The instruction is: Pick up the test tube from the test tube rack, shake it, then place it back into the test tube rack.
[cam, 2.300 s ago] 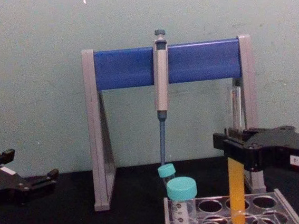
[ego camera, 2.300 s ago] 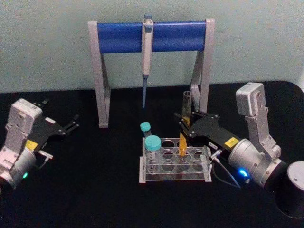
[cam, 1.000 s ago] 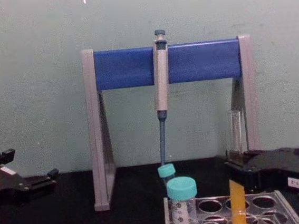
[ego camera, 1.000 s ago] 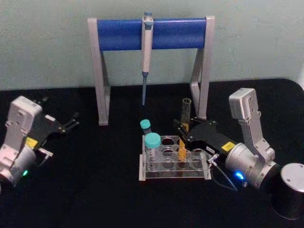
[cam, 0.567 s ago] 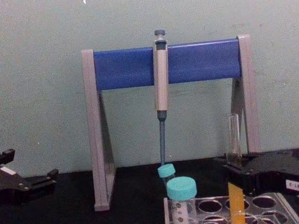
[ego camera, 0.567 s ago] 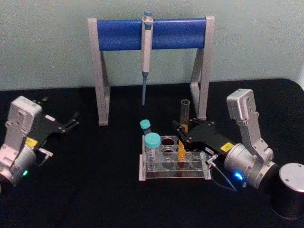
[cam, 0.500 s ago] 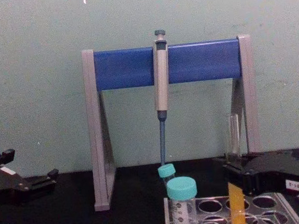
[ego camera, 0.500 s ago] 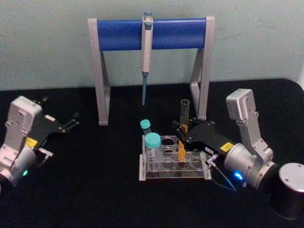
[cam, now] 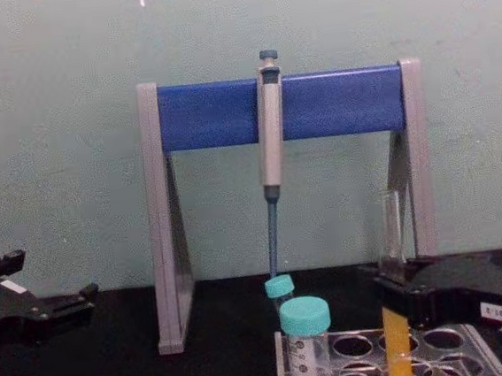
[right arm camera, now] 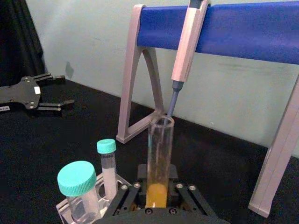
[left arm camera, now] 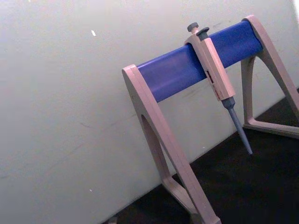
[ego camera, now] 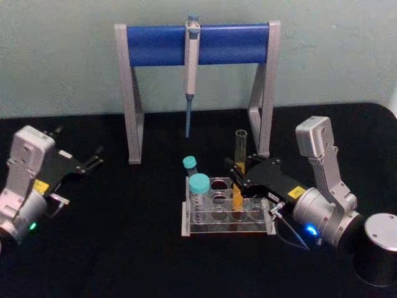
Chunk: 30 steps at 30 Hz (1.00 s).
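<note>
Head view: the labels cannot be read; the right pincer is clenched on the test tube, which stands upright in the test tube rack. The left pincer, parked left above the bench, is parted and holds nothing. Right wrist view: its fingers press the tube's orange part.

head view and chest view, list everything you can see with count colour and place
test tube: 1, clear with orange-yellow liquid, upright in the rack's back row
test tube rack: 1, clear plastic, table centre
capped tubes: 2, teal caps, rack's left end
pipette: 1, grey with blue tip, hanging from the stand's bar
pipette stand: 1, blue bar on grey legs, behind the rack
cylinder: 1, dark with grey top, table's right edge
table: 1, black
left end effector: open, parked at the left
right end effector: shut on the test tube, just above the rack
</note>
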Motion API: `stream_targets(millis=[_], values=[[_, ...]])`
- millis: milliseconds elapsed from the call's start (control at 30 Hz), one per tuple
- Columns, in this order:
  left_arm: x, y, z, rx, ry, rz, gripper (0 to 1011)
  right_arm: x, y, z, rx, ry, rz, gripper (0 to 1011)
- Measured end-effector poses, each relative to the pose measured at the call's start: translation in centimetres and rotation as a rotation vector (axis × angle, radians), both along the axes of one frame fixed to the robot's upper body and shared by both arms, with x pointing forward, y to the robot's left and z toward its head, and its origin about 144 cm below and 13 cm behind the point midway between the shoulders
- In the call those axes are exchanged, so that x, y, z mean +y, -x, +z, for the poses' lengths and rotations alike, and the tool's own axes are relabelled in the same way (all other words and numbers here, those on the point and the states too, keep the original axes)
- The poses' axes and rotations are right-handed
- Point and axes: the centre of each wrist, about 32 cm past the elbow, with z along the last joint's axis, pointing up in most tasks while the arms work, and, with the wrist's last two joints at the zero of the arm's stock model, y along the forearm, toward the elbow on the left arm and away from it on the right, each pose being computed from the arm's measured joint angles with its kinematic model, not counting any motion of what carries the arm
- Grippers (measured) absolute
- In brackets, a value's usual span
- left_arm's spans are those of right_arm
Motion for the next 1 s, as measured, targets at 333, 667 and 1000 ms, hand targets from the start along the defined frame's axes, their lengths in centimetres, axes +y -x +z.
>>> stream_targets(millis=[333, 667, 1000], values=[[0.00, 0.00, 0.00, 0.000, 0.000, 0.000, 1001, -0.02, 0.00, 0.00, 0.000, -0.001, -0.001, 581], [0.00, 0.00, 0.00, 0.000, 0.000, 0.000, 1002, -0.01, 0.01, 0.02, 0.000, -0.002, 0.000, 862], [0.00, 0.00, 0.00, 0.000, 0.000, 0.000, 1001, -0.01, 0.01, 0.02, 0.000, -0.003, 0.000, 1000]])
